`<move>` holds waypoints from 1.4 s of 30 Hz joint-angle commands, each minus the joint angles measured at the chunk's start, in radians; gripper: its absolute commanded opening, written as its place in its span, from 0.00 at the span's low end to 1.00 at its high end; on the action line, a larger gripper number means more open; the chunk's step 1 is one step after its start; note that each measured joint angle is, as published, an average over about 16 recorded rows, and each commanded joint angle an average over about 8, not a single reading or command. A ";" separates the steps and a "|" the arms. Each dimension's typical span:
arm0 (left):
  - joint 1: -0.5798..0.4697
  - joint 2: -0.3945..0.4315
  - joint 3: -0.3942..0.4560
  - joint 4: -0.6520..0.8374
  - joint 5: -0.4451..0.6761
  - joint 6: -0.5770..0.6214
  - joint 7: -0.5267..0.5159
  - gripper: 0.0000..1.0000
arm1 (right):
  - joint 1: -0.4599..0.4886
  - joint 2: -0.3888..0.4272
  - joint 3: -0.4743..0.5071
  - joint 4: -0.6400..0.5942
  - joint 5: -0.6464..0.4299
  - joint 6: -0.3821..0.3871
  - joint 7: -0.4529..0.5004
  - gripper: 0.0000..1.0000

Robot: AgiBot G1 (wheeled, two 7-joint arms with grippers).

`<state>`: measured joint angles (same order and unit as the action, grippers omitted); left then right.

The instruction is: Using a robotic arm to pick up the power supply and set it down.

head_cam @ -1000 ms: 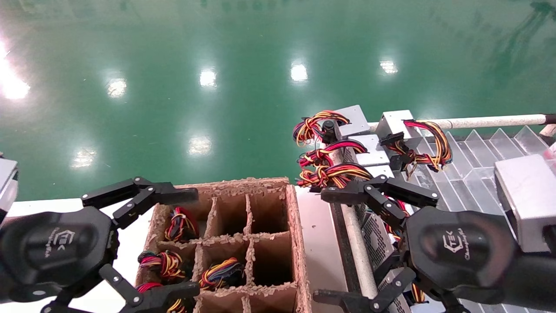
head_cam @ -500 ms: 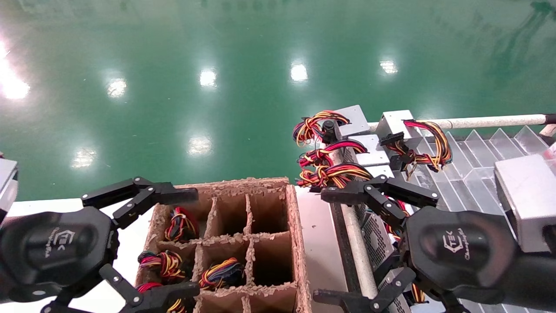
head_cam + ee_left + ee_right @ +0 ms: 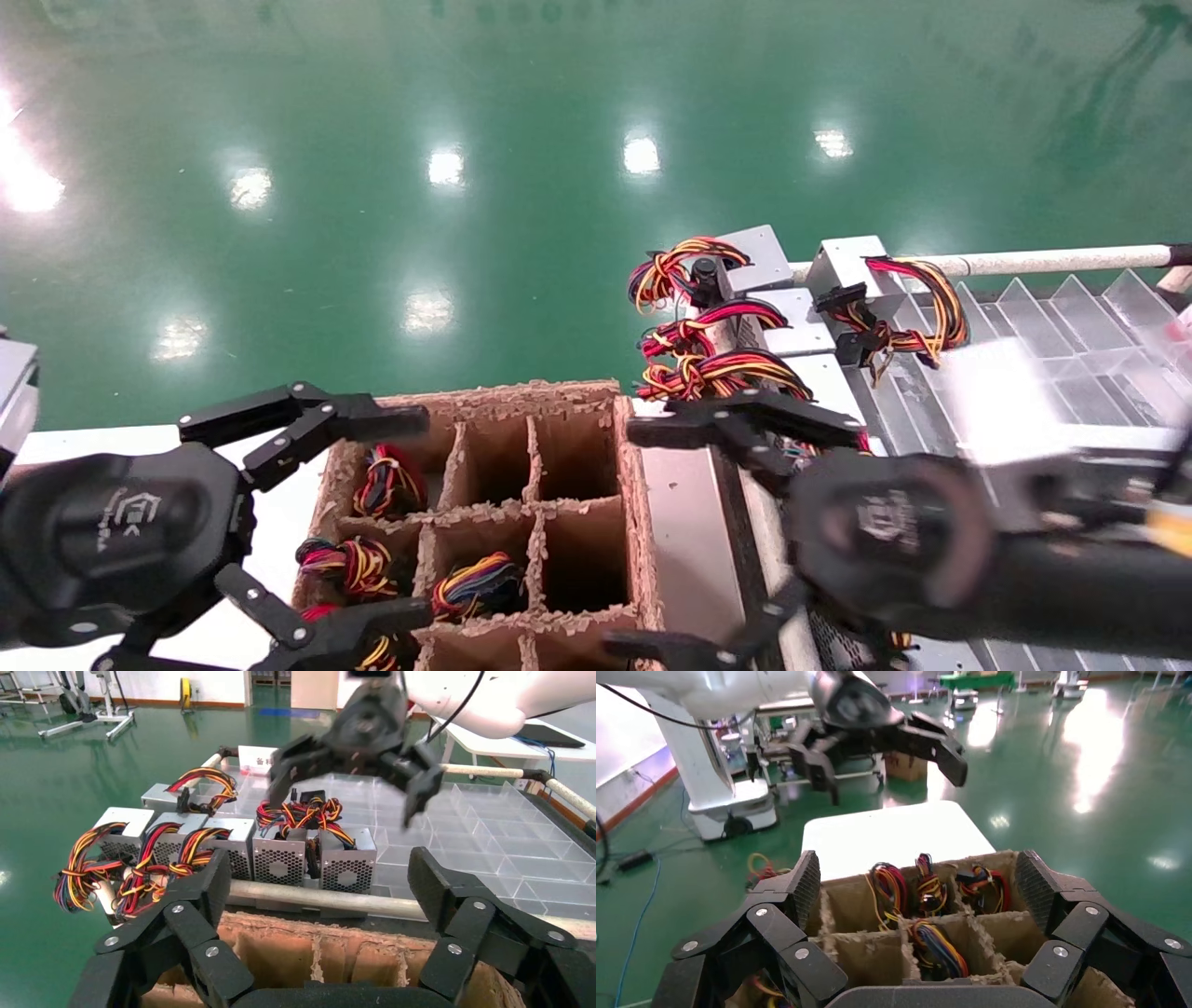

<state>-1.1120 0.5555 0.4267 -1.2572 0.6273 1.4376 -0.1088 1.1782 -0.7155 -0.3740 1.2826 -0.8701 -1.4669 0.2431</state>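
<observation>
Brown cardboard divided box (image 3: pixel 629 485): coloured wire bundles (image 3: pixel 386 480) in left cells, right cells empty; both black end effectors (image 3: pixel 321 517) (image 3: pixel 684 536) spread open above.

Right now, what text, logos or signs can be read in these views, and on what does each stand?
"TEK": white logo on the left gripper; the script beside it is too small to read.
Right gripper: white logo, too blurred to read.
White sign behind the power supplies: characters too small to read.
</observation>
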 commanded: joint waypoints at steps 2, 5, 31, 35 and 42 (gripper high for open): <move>0.000 0.000 0.000 0.000 0.000 0.000 0.000 0.00 | 0.051 -0.041 -0.045 -0.005 -0.075 0.014 0.027 1.00; 0.000 0.000 0.000 0.000 0.000 0.000 0.000 0.00 | 0.120 -0.103 -0.104 -0.028 -0.177 0.022 0.058 1.00; 0.000 0.000 0.000 0.000 0.000 0.000 0.000 0.00 | 0.403 -0.514 -0.320 -0.656 -0.462 -0.081 -0.204 0.00; 0.000 0.000 0.000 0.000 0.000 0.000 0.000 0.00 | 0.427 -0.532 -0.335 -0.712 -0.466 -0.098 -0.234 0.00; 0.000 0.000 0.000 0.000 0.000 0.000 0.000 0.00 | 0.463 -0.555 -0.373 -0.781 -0.464 -0.111 -0.274 0.00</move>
<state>-1.1121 0.5555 0.4268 -1.2571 0.6273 1.4376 -0.1088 1.6379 -1.2706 -0.7451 0.5028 -1.3312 -1.5750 -0.0327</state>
